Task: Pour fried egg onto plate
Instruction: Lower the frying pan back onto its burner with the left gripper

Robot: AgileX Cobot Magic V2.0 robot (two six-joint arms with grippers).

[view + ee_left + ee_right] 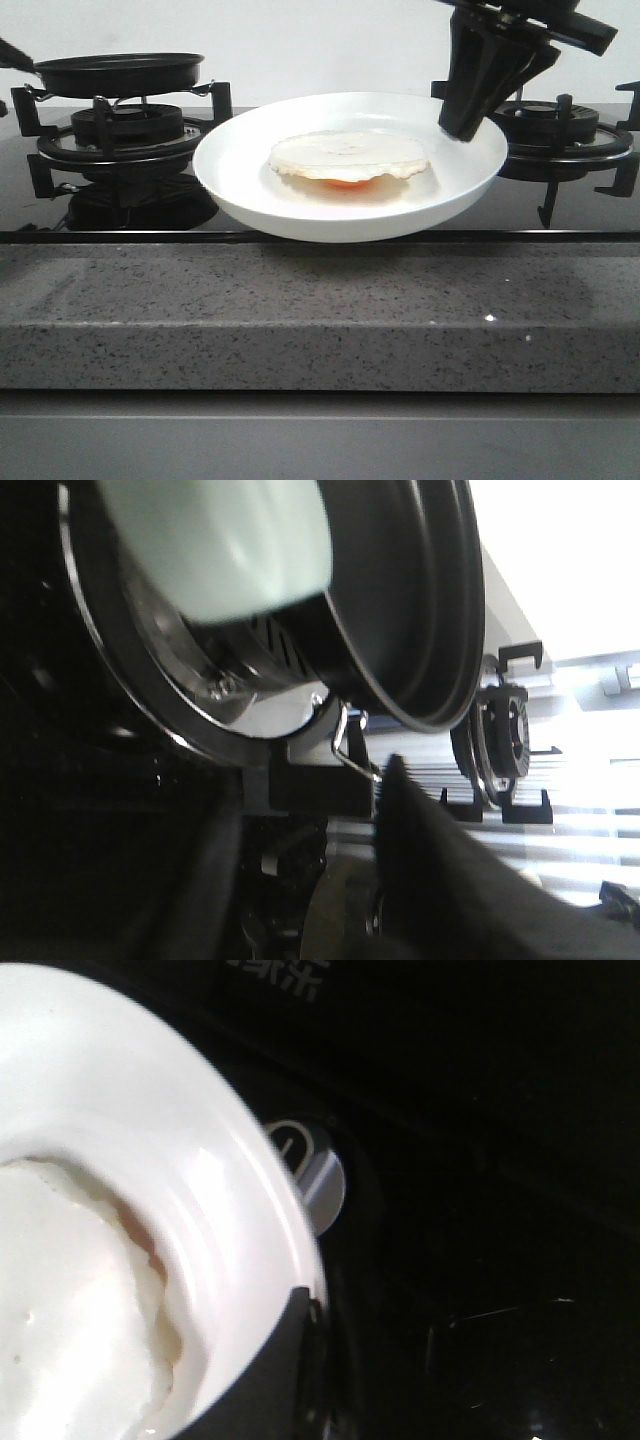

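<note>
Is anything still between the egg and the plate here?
No. The egg already lies in the plate, yolk side down. The pan sits empty on the left burner, and the right gripper holds the plate's rim.

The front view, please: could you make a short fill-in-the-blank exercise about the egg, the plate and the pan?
1. The fried egg lies in the white ____.
2. The black frying pan sits on the ____ burner of the stove.
3. The right gripper grips the plate at its ____.
4. The egg's ____ shows orange at its near edge.

Missing words: plate; left; rim; yolk
</note>
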